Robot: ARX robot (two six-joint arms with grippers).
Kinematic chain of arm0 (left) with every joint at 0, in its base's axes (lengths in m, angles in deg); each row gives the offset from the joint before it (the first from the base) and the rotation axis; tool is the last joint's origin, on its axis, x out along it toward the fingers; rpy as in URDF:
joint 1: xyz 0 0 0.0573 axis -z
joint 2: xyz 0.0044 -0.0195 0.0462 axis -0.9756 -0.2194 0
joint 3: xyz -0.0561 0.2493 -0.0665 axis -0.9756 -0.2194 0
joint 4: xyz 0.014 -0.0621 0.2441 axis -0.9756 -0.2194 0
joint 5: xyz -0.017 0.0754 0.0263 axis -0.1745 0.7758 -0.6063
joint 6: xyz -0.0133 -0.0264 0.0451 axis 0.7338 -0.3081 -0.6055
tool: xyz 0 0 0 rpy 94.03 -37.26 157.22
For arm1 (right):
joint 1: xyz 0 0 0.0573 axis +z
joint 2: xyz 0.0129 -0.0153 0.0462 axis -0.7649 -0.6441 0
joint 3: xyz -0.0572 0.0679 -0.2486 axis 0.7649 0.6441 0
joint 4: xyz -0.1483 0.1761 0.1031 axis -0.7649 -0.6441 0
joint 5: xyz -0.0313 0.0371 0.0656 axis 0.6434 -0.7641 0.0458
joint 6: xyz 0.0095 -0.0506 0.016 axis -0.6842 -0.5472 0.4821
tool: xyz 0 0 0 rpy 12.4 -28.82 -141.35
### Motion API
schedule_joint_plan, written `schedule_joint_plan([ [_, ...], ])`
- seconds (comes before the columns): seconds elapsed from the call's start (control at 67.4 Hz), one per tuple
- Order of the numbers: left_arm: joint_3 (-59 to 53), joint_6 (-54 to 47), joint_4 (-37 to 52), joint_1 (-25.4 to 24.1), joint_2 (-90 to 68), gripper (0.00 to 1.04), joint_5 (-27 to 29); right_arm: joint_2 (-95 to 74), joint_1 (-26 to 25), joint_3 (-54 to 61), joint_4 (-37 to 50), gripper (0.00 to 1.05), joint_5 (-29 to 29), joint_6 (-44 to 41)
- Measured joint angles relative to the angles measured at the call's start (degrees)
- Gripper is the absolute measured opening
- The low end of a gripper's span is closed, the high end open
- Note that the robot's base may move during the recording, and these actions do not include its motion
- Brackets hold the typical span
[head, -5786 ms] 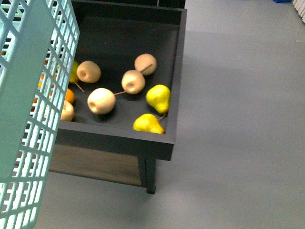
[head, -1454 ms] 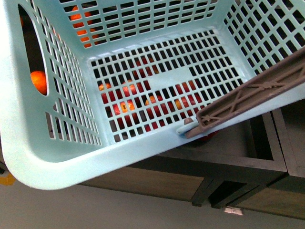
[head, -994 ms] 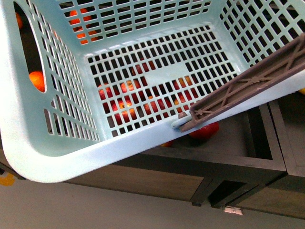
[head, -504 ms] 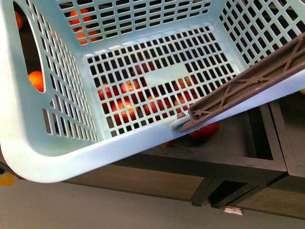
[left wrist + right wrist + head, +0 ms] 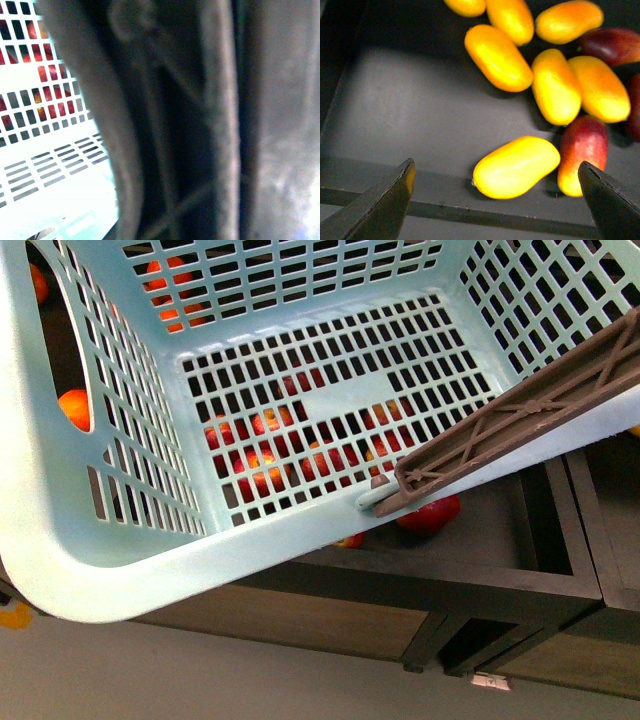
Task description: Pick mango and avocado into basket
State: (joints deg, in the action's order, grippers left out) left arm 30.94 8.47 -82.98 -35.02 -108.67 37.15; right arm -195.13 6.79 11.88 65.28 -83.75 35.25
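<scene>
The light teal basket (image 5: 150,570) hangs tilted and fills most of the front view, with nothing inside it. Its brown handle (image 5: 520,420) crosses the right side. In the left wrist view the handle (image 5: 170,125) is a dark blur filling the picture, and my left gripper is shut on it with its fingers hard to make out. My right gripper (image 5: 496,162) is open, its two dark fingertips on either side of an all-yellow mango (image 5: 516,166) lying just below them in a dark bin. The avocado is out of view.
Several more yellow mangoes (image 5: 497,57) and red-blushed ones (image 5: 584,150) lie further back in the dark bin (image 5: 410,100), whose rim (image 5: 445,210) runs close to the mango. Red fruit (image 5: 430,512) and oranges (image 5: 75,408) show through the basket's slots, above a dark wooden stand (image 5: 480,590).
Several seconds ago the basket stood at the left edge beside a bin of apples and pears. It now fills the view over red fruit, and has barely shifted in the last second.
</scene>
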Motion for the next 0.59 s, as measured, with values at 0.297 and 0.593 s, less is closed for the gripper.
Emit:
schedule_joint_plan([
  [0.297, 0.0, 0.0, 0.0, 0.0, 0.0, 0.13, 0.0, -16.9, 4.5, -21.8, -8.9, 0.96, 2.7, -5.7],
  [0.593, 0.0, 0.0, 0.0, 0.0, 0.0, 0.13, 0.0, -25.5, 6.8, -36.7, -14.8, 0.96, 4.3, -6.6],
])
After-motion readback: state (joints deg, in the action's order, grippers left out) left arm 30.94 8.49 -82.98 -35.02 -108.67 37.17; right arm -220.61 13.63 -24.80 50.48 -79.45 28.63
